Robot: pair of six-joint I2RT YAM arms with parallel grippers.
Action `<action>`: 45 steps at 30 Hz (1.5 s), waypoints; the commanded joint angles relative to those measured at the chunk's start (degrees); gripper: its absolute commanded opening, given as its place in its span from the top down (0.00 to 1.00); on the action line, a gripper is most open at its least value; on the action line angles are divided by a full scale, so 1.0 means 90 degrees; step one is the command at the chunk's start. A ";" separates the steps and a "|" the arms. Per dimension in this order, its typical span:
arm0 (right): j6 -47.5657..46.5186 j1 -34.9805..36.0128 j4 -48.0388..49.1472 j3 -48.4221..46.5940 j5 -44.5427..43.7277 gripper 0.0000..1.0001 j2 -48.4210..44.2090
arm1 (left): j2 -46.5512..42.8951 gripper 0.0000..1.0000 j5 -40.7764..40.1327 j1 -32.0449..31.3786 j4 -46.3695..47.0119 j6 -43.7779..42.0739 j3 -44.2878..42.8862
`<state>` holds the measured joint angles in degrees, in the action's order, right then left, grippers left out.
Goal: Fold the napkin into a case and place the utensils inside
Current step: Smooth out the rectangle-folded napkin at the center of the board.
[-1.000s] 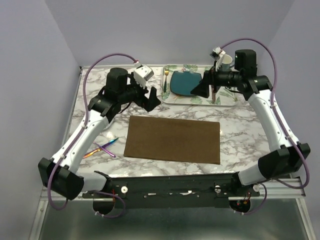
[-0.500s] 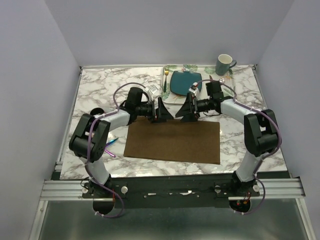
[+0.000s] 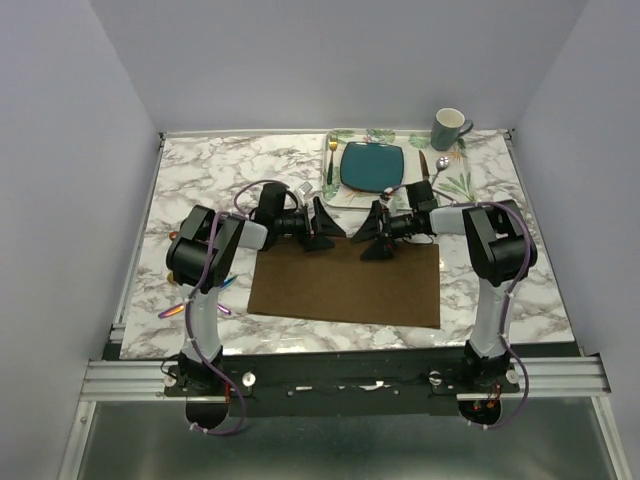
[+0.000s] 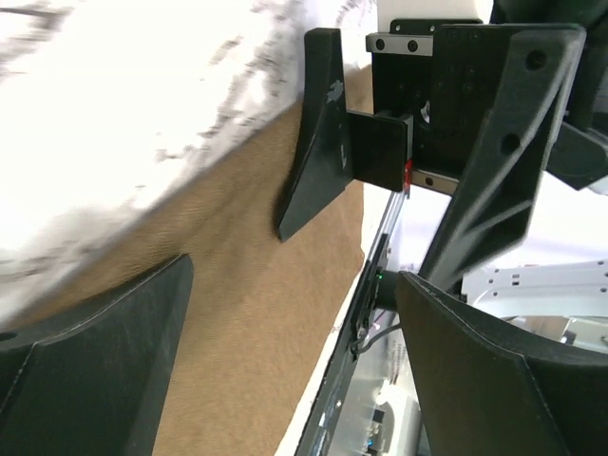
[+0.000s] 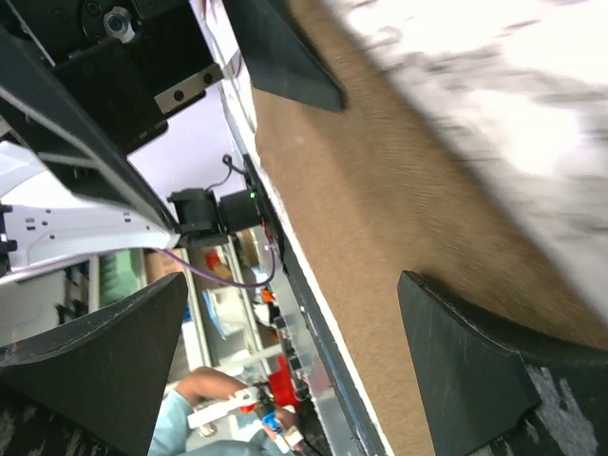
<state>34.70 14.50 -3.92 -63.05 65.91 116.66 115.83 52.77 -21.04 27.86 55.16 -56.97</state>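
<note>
The dark brown napkin (image 3: 345, 282) lies flat on the marble table, near the front edge. Both grippers hang low over its far edge, side by side and facing each other. My left gripper (image 3: 322, 229) is open with nothing between its fingers, and so is my right gripper (image 3: 372, 234). In the left wrist view the napkin (image 4: 237, 285) runs under my open left gripper (image 4: 294, 370). The right wrist view shows the napkin (image 5: 380, 190) below my open right gripper (image 5: 285, 366). The iridescent utensils (image 3: 172, 311) lie left of the napkin, partly hidden behind the left arm.
At the back right a leaf-printed placemat (image 3: 462, 183) carries a teal plate (image 3: 373, 166), a gold fork (image 3: 331, 160), a dark knife (image 3: 422, 165) and a grey-green mug (image 3: 450, 127). Purple walls close in the table on three sides.
Both arms have dropped from raised, spread positions and swung inward, bringing the grippers down to the napkin's far edge. Both grippers stayed open. The napkin has not moved.
</note>
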 commanded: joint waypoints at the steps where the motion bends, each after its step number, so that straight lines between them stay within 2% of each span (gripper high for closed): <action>1: 0.0080 -0.0351 0.0105 0.0061 0.0070 0.00 0.0436 | 0.0381 0.01 0.0395 0.0422 0.0498 0.0199 -0.0018; 10: -0.0652 -0.0722 -0.0794 0.0179 -0.0302 0.00 0.0495 | 0.0333 0.01 0.0884 0.1224 0.0226 -0.0375 0.0431; 17: -0.1139 -0.1074 -0.1350 0.0208 -0.0253 0.00 0.0436 | 0.0206 0.01 0.0963 0.1800 -0.1023 -0.1507 0.0412; 22: -0.1374 -0.1523 -0.1760 0.0208 -0.0116 0.00 0.0329 | 0.0274 0.01 0.0904 0.2064 -0.1483 -0.1939 0.0373; 38: -0.2449 -0.2734 -0.3177 -0.0153 -0.0292 0.00 0.0358 | 0.0245 0.01 0.0815 0.2220 -0.2099 -0.2495 0.0236; 42: -0.2478 -0.2734 -0.3197 -0.0075 -0.0351 0.00 0.0241 | -0.0349 0.01 0.0963 0.1802 -0.2089 -0.2681 0.0061; 43: -0.2478 -0.2734 -0.3187 -0.0027 -0.0370 0.00 0.0221 | -0.0583 0.01 0.0943 0.1491 -0.2089 -0.2633 -0.0007; 45: -0.2517 -0.2734 -0.3197 0.0013 -0.0428 0.00 0.0182 | -0.0711 0.01 0.0856 0.1187 -0.1856 -0.2119 -0.0203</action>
<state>12.34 -9.78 -27.55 -64.93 68.62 118.10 114.17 64.34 -3.86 11.97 35.44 -56.55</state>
